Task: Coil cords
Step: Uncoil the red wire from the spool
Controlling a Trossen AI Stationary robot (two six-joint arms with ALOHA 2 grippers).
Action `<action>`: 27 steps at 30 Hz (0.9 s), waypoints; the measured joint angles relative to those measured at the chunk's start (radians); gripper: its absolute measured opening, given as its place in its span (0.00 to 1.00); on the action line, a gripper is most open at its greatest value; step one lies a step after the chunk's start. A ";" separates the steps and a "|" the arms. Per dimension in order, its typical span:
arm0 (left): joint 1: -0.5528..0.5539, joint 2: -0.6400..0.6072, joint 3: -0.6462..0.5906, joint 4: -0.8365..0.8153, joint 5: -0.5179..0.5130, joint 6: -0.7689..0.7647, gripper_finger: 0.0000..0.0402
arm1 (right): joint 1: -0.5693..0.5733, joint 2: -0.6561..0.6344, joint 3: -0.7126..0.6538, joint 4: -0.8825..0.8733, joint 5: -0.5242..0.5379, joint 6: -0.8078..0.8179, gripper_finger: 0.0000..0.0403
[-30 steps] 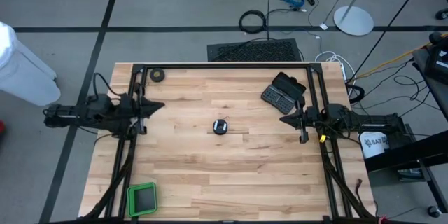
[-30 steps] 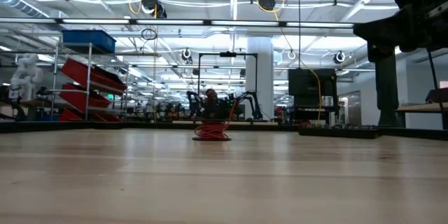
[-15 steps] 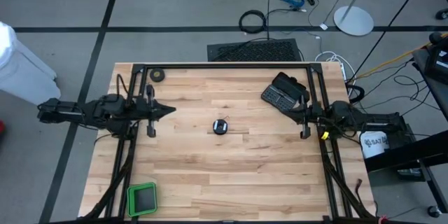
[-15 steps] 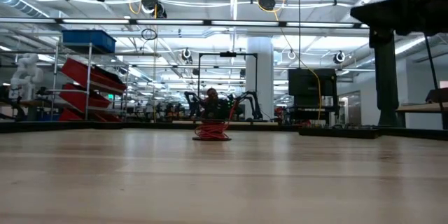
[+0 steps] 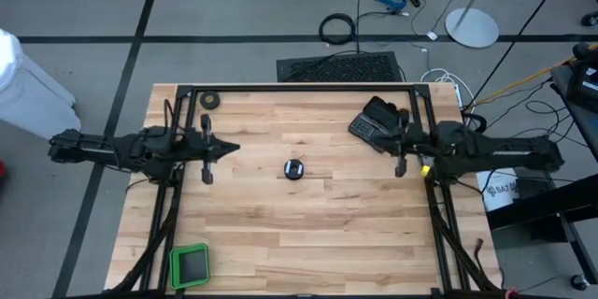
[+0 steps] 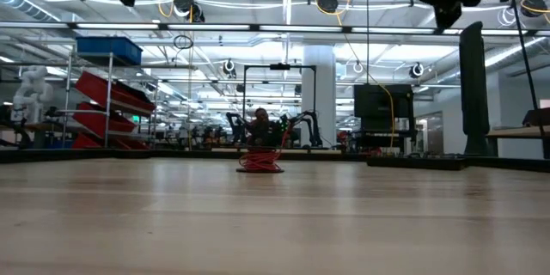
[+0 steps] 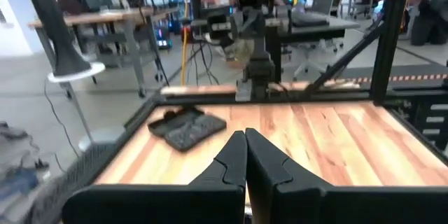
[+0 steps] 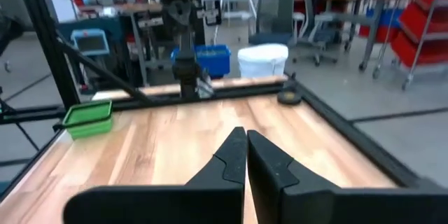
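The table [image 6: 275, 223] is bare wood in front, as the low view shows it. Farther in, at about the middle of the table, lies the red wire [image 6: 259, 161], wound round the black reel [image 5: 294, 169]. From above, only the reel is clear; the wire round it is too thin to follow.

I judge that the wire is very light and soft. It will bend at once and will not keep a shape, and the loops may spring apart or catch on a finger. The reel is the only stiff part, so it is the better place to take hold, at its rim, while the other gripper guides a free end, if one can be found.

The left gripper [image 5: 229, 149] hangs over the table's left part, its fingers [image 7: 231, 164] pressed together and holding nothing. The right gripper [image 5: 391, 145] is at the right side, just beside the dark keypad-like device [image 5: 377, 120], also closed and empty. Both are well apart from the wire and must open before any grip.
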 joint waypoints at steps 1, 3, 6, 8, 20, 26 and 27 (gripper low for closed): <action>0.000 0.001 0.000 -0.015 0.001 -0.005 0.00 | 0.000 0.026 0.007 -0.001 0.000 0.014 0.00; 0.000 0.010 0.000 -0.037 0.020 -0.022 0.00 | 0.000 0.073 0.020 0.000 -0.003 0.046 0.00; -0.001 0.035 0.000 -0.042 0.065 -0.057 0.00 | 0.001 0.132 0.031 0.007 -0.012 0.087 0.00; -0.009 0.056 0.000 -0.041 0.074 -0.058 0.00 | 0.001 0.163 0.031 0.025 -0.013 0.096 0.00; -0.022 0.237 0.000 -0.030 -0.024 -0.085 0.10 | 0.001 0.292 0.031 0.130 -0.009 0.104 0.00; -0.022 0.308 0.000 0.022 -0.026 -0.108 0.11 | 0.001 0.355 0.031 0.151 -0.010 0.159 0.00; -0.022 0.318 0.000 0.030 -0.026 -0.108 0.11 | 0.001 0.365 0.031 0.166 -0.010 0.167 0.00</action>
